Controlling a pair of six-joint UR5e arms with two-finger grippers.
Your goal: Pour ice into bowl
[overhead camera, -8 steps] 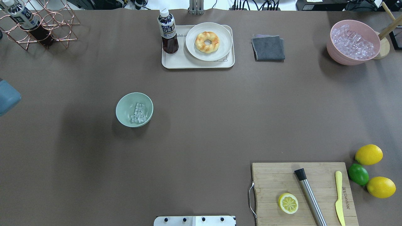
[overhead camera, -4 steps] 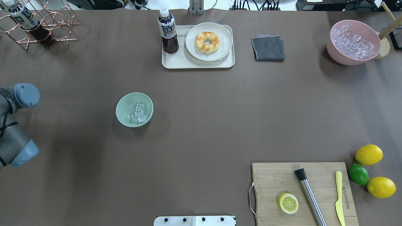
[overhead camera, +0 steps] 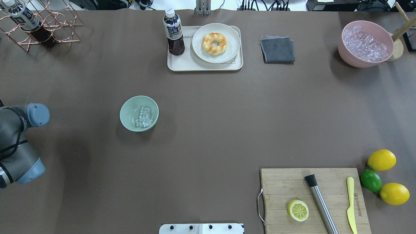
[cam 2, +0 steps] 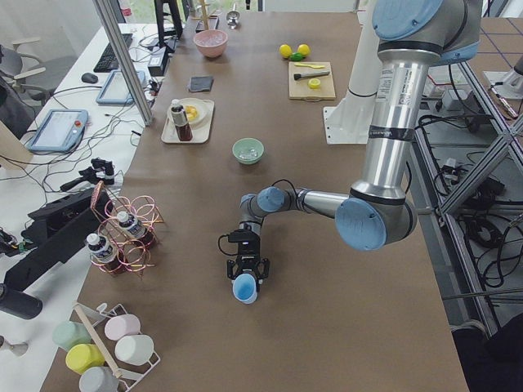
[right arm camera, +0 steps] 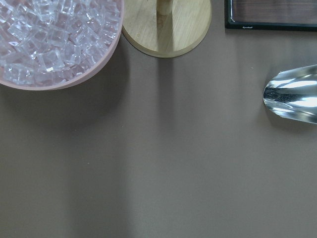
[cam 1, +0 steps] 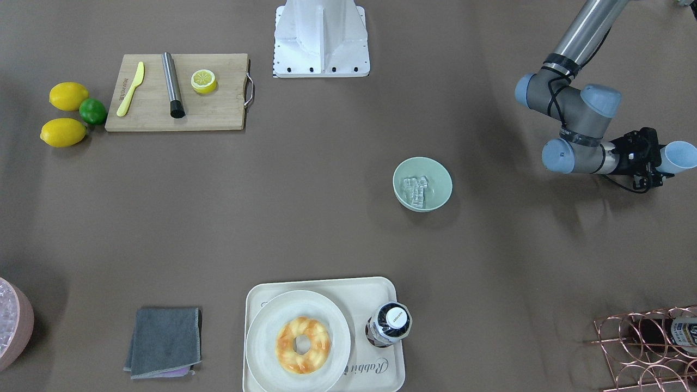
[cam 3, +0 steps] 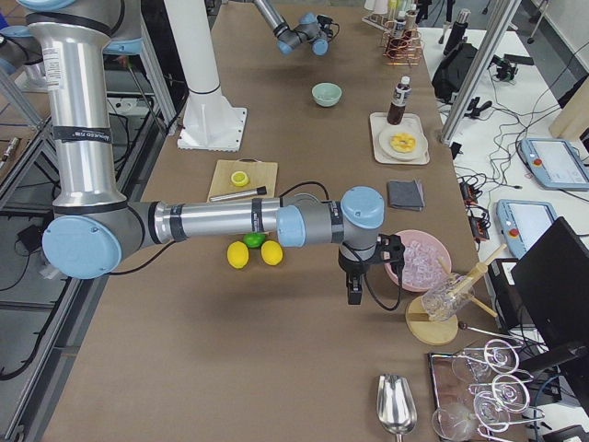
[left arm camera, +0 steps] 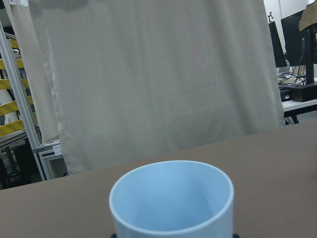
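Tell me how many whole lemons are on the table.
2. One whole lemon lies on the lime's far side, the other on its near side, both right of the cutting board. None looks hidden.

Even, diffuse light from above falls on the matte brown surface (overhead camera: 208, 130), and its shadows are soft and blurred at the edges. In the overhead view a faint one spreads beside the bowl (overhead camera: 139, 113) and a darker one beside the pink tub (overhead camera: 365, 44). The ice (overhead camera: 143, 117) in the bowl glints white. In the right wrist view broad dim bands cross the surface, and the metal scoop (right arm camera: 292, 94) carries hard glare. The left wrist view is bright and flat — the pale blue cup (left arm camera: 172, 201), cropped at the lower edge, shows a crisp rim. A frame post (cam 2: 122, 61) leans in the wide left side view.
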